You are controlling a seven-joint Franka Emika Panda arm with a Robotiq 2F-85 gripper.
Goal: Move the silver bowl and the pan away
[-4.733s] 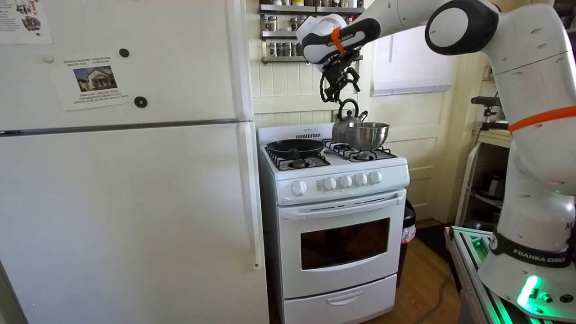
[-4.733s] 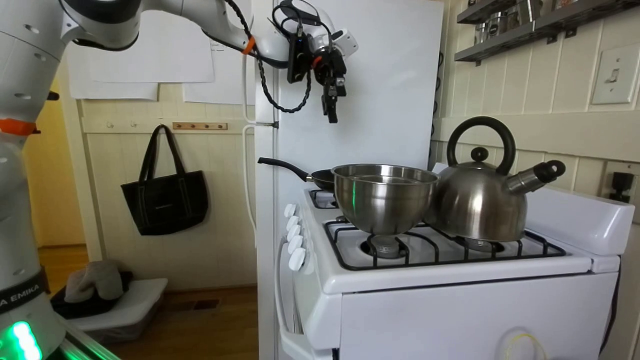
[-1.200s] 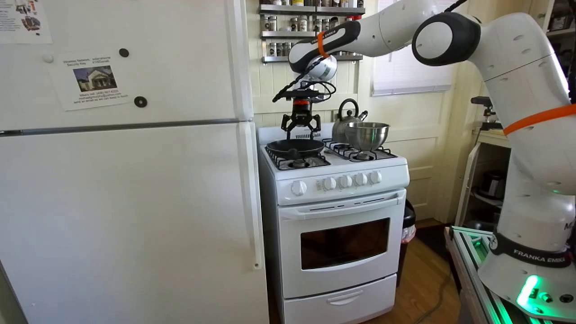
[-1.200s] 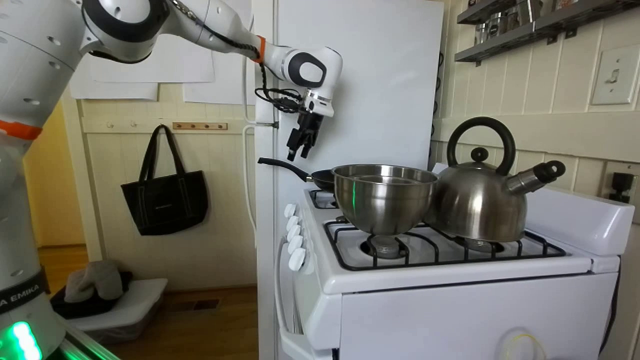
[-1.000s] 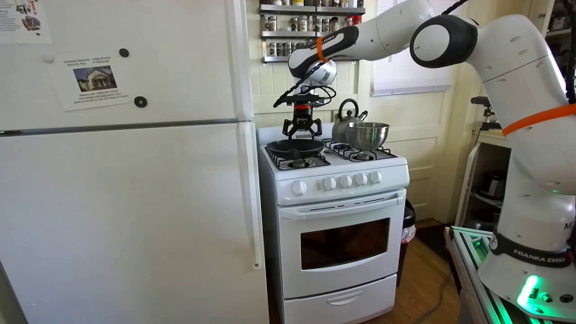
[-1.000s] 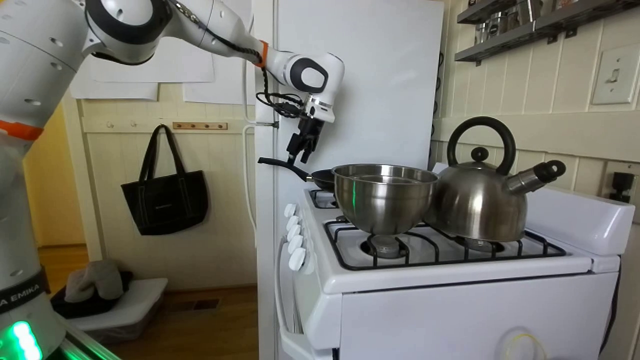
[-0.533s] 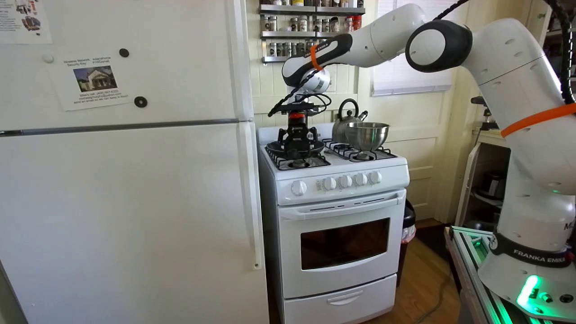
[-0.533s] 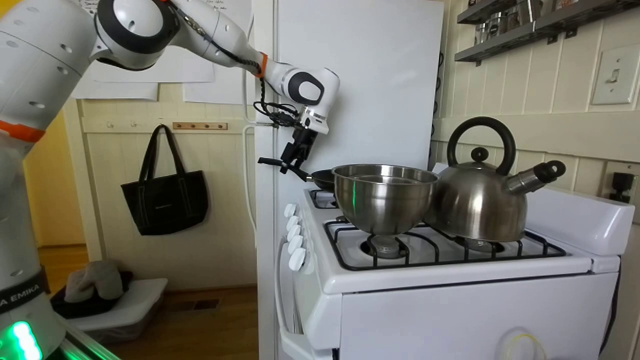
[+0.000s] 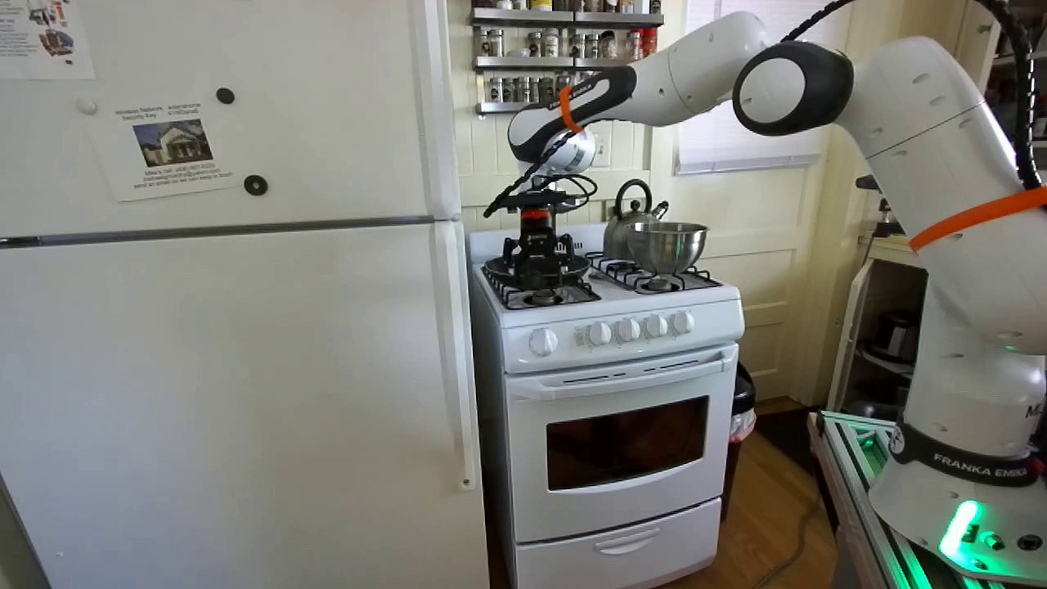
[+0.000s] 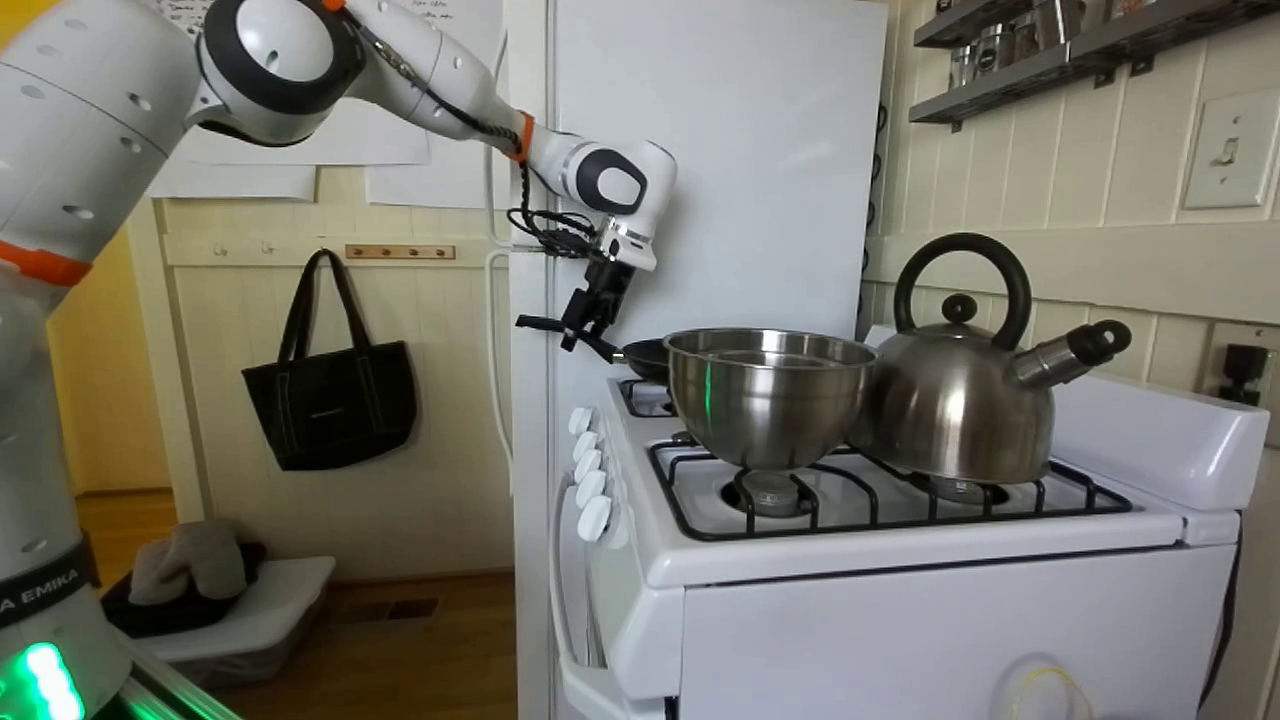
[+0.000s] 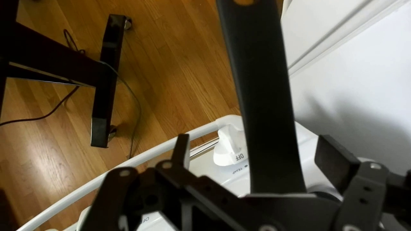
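Jaws, spread wide and empty, straddle the long black handle (image 11: 265, 96) of the dark round metal pan (image 10: 645, 358), presumably for gripping.

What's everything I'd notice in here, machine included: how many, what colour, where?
Refrigerator: one, white, beside stove
Stove: one, white, beside refrigerator
Knobs: five, white, stove front
Silver bowl: one, silver, stove, towards front
Pan: one, black, stove, refrigerator side
Kettle: one, silver and black, stove, towards back
Shelves: three tiers, grey, behind stove
Jars: many, mixed colours, shelves
Papers: several, white, refrigerator and wall
Bag: one, black, hanging, same wall
Box: one, white, floor
Robot arm: one, white, beside stove
Jaws: one pair, black, open, astride pan's handle
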